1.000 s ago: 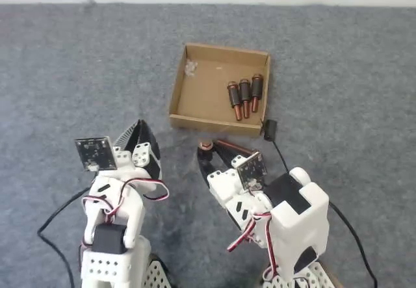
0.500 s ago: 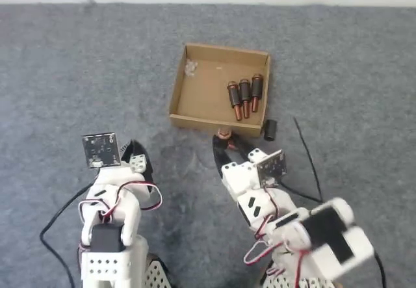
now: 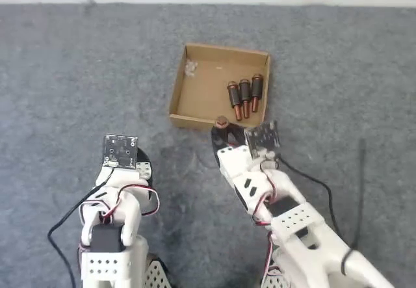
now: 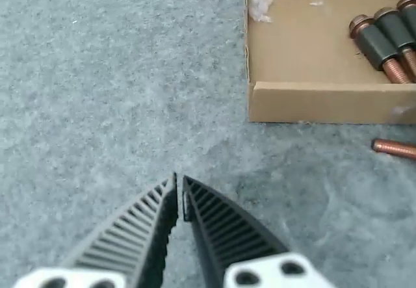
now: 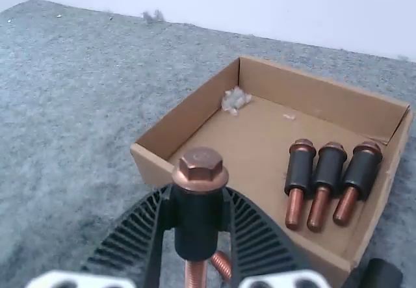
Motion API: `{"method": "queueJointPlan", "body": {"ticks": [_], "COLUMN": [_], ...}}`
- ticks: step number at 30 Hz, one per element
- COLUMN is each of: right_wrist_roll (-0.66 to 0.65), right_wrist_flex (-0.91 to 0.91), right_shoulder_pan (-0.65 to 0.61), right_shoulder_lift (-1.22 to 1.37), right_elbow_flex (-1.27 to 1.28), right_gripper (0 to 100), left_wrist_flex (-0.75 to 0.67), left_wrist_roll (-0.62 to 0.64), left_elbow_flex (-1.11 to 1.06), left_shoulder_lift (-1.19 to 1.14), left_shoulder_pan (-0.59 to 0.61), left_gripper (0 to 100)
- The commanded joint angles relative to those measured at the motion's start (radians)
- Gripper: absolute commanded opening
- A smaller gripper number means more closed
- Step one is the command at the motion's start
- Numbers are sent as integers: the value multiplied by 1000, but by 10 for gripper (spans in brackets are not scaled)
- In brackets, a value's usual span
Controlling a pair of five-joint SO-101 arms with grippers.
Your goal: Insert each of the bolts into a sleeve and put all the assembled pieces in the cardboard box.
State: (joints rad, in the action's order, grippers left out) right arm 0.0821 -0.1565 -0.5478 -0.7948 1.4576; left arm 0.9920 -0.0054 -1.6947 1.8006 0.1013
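My right gripper (image 5: 198,200) is shut on a black sleeve with a copper bolt (image 5: 199,168) through it, held upright just short of the cardboard box (image 5: 162,146). From above, that gripper (image 3: 222,128) sits at the box's near wall (image 3: 195,120). Three assembled pieces (image 3: 244,96) lie side by side in the box's right half (image 5: 328,177). A loose copper bolt (image 4: 394,147) lies on the carpet in front of the box. My left gripper (image 4: 179,184) is shut and empty, low over bare carpet to the left of the box.
A tuft of white fluff (image 3: 190,68) lies in the box's far left corner. A dark loose sleeve (image 5: 380,274) rests by the box's near right corner. Grey carpet (image 3: 78,73) surrounds the box, and a pale wall edges the far side.
The right arm has carried the sleeved bolt forward and right, up to the box's near wall. The left arm has drawn back and tipped its gripper down.
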Motion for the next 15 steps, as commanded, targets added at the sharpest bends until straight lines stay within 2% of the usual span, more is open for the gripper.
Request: {"method": "queueJointPlan", "body": {"ticks": [1,7,11,15], "right_wrist_roll": [-18,-29,-129,-140], "right_wrist_flex": [269,495,613,713], "right_shoulder_pan": [13,16,31,67], "right_shoulder_lift": [-110,8,176,375], "right_elbow_flex": [-201,-470,-664,-870], "right_gripper": [6,6,6,6], "left_wrist_flex": [2,2,2,2], "left_wrist_roll": [-9,-9,-9,-9], "left_elbow_flex": [8,8,8,8], "left_shoulder_lift": [14,12,12,12], "left_shoulder_pan": [2,2,2,2], "left_gripper": [12,12,12,12]}}
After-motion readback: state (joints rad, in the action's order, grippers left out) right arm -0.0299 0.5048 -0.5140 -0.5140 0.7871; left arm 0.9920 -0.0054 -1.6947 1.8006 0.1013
